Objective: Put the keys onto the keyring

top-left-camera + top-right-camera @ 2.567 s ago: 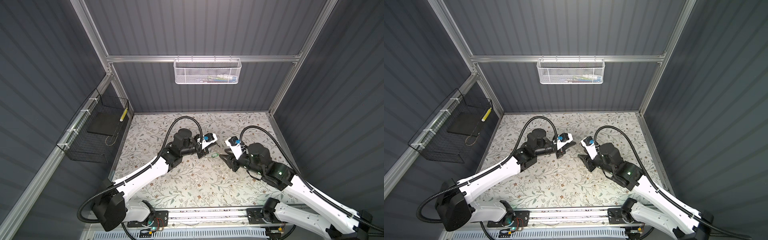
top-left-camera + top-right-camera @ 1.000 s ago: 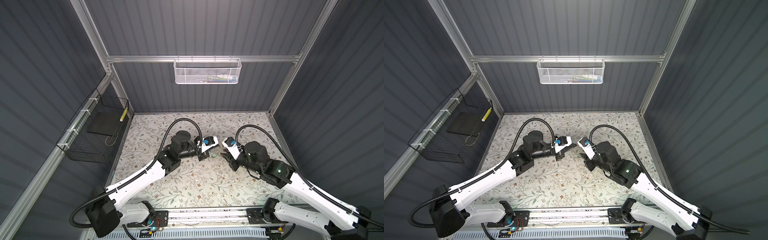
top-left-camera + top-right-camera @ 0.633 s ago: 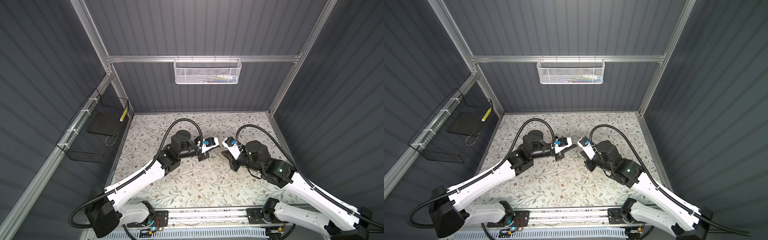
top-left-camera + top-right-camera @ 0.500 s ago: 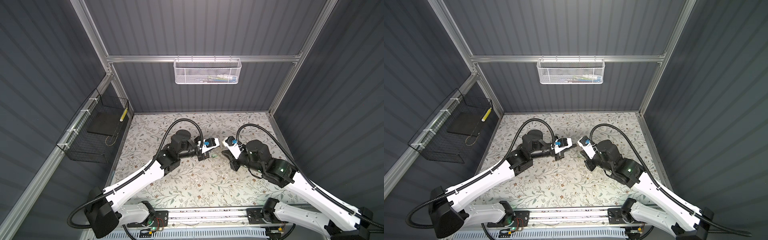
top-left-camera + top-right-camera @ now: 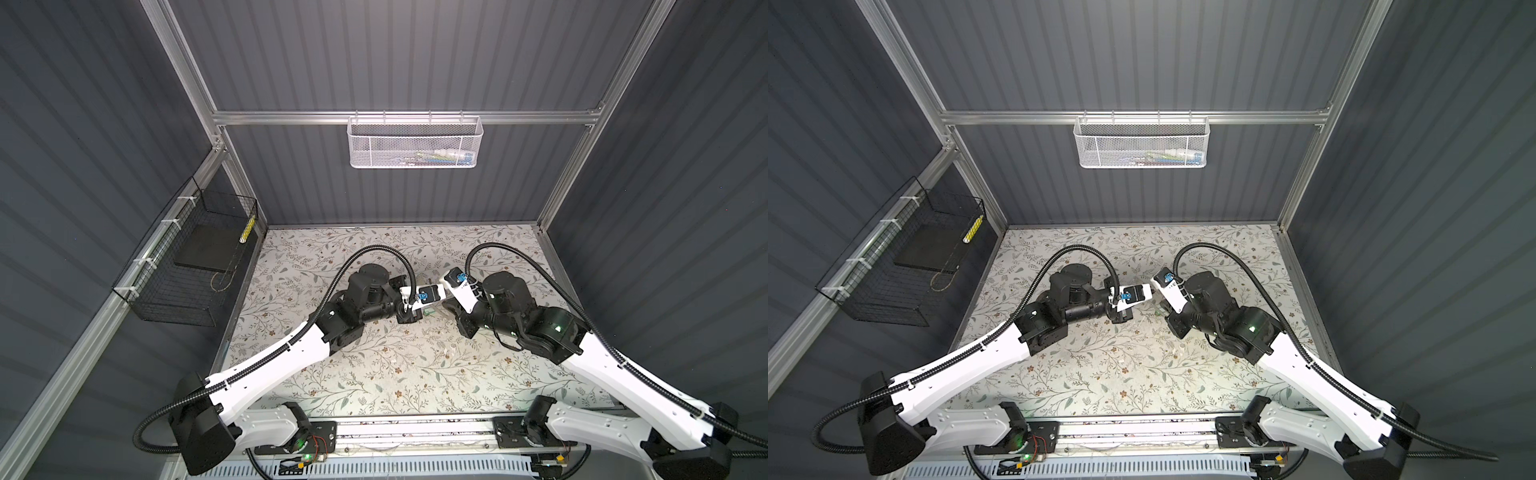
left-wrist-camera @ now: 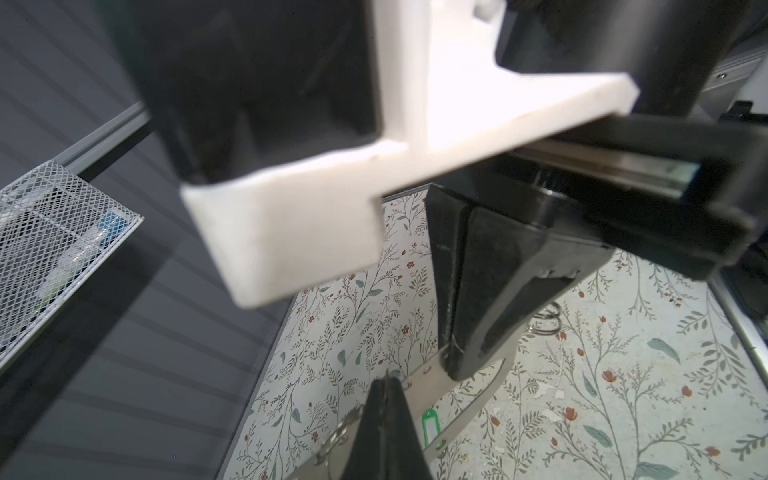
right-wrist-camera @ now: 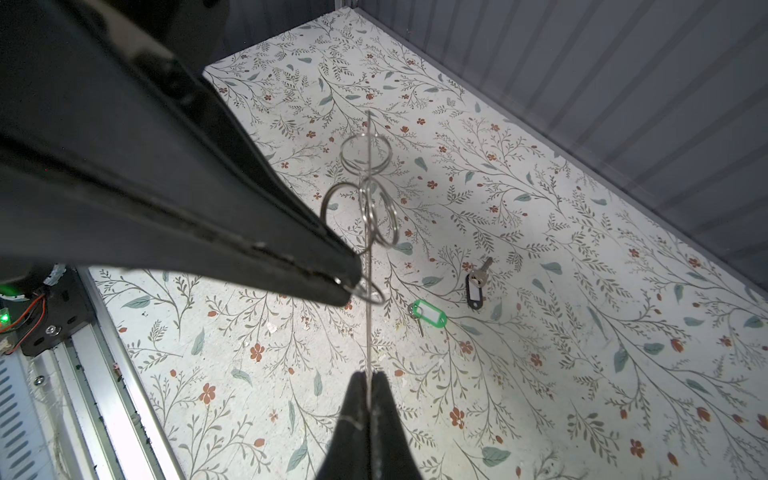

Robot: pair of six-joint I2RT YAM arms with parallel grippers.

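Right wrist view: linked rings are clamped by both jaws; the keyring is judged light, slippery, best held by its tag

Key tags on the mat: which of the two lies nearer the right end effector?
The green tag, nearer the right end effector; the black tag lies beyond it, toward the wall.

Robot lab cell: grey corrugated walls, aluminium frame, white mesh basket far, floral surface, base rail near.
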